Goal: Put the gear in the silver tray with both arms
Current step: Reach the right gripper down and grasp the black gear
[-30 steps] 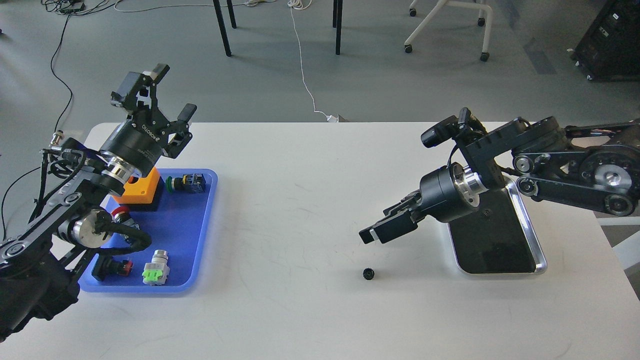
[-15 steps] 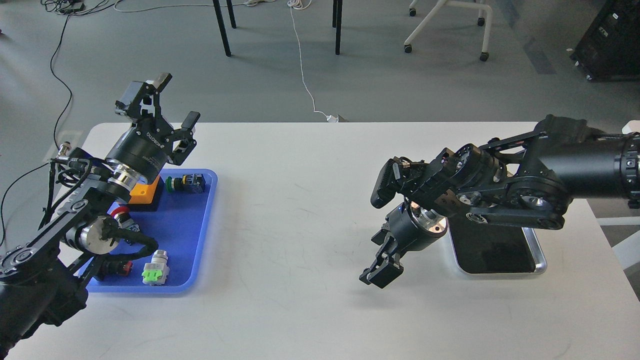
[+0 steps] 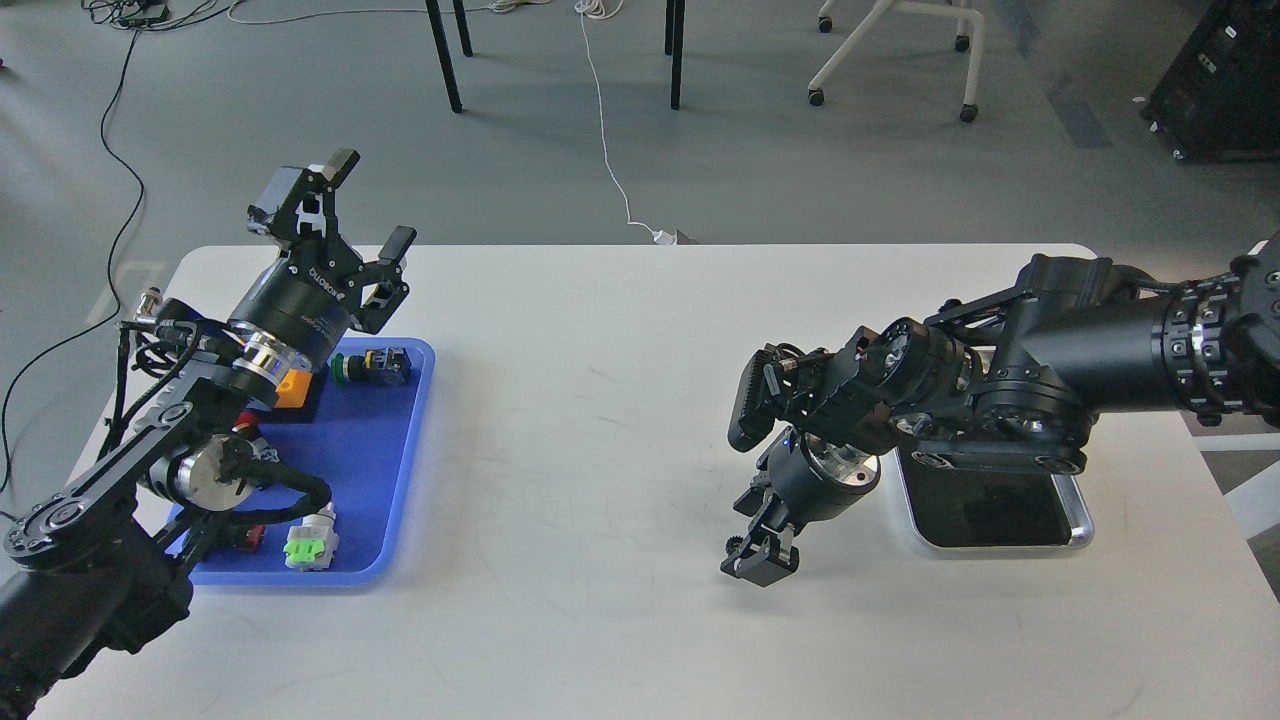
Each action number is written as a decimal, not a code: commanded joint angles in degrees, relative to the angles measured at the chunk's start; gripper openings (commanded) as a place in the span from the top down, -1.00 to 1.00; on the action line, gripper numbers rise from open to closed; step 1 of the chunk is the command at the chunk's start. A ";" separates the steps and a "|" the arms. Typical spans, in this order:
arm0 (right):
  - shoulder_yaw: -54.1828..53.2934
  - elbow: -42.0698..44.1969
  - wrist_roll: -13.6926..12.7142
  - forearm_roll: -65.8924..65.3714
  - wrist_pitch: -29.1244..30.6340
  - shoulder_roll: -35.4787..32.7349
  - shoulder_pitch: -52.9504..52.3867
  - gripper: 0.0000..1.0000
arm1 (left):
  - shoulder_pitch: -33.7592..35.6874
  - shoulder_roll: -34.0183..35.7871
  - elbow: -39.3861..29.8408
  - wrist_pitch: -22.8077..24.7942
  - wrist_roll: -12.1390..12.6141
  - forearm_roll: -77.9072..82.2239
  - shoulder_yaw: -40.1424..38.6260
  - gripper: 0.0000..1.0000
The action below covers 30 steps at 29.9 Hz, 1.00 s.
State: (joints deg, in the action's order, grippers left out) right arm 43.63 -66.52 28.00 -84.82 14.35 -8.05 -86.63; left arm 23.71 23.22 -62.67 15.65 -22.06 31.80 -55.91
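The small black gear (image 3: pixel 734 545) lies on the white table; only its left edge shows beside my right gripper's fingertips. My right gripper (image 3: pixel 757 562) points down at a slant onto the gear spot, its fingers dark and bunched, so I cannot tell whether they hold the gear. The silver tray (image 3: pixel 1075 525) lies to the right of that gripper, mostly hidden under my right arm. My left gripper (image 3: pixel 368 203) is open and empty, raised above the back of the blue tray.
A blue plastic tray (image 3: pixel 400 500) at the left holds an orange box (image 3: pixel 293 385), a green-capped switch (image 3: pixel 372 366) and a green-and-white part (image 3: pixel 310 540). My left arm lies over its left side. Chair and table legs stand on the floor beyond.
My right arm turned its wrist downward and lowered the gripper onto the gear, covering most of it. My left gripper drifted slightly right, still open.
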 commanded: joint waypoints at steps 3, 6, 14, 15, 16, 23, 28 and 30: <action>0.66 0.86 0.00 0.00 -0.02 1.45 0.24 -0.15 | -0.06 0.07 0.00 -0.01 0.00 -0.08 0.01 -0.98; 1.37 1.13 0.00 0.00 -0.11 2.16 0.24 -0.15 | -0.06 -0.01 -0.08 -0.01 0.00 -0.08 -0.87 -0.98; 1.72 1.30 0.00 0.00 -0.11 2.16 0.24 0.04 | -0.07 0.07 -0.17 0.08 0.00 -0.08 -0.96 -0.98; 1.72 1.30 0.00 0.00 -0.11 2.16 0.24 0.15 | -0.07 0.07 -0.09 0.08 0.00 -0.08 -0.96 -0.98; 1.72 1.30 0.00 0.00 -0.11 2.16 0.24 0.23 | -0.07 0.07 -0.17 0.17 0.09 -0.08 -0.96 -0.98; 2.60 1.30 0.00 0.00 -0.11 2.16 0.15 0.55 | -0.07 0.07 -0.44 0.17 0.09 -0.08 -0.96 -0.98; 2.60 1.22 0.00 0.18 -0.11 2.07 0.06 0.65 | -0.07 0.07 -0.44 0.26 0.00 -0.07 -0.96 -0.98; 2.51 1.22 0.00 0.35 -0.20 2.07 -0.29 0.68 | -0.07 -0.01 -0.44 0.26 0.09 0.01 -0.96 -0.98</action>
State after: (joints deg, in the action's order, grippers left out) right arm 46.26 -65.29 28.00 -84.67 14.23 -5.92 -86.54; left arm 23.64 23.29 -63.11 15.87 -22.02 31.78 -56.87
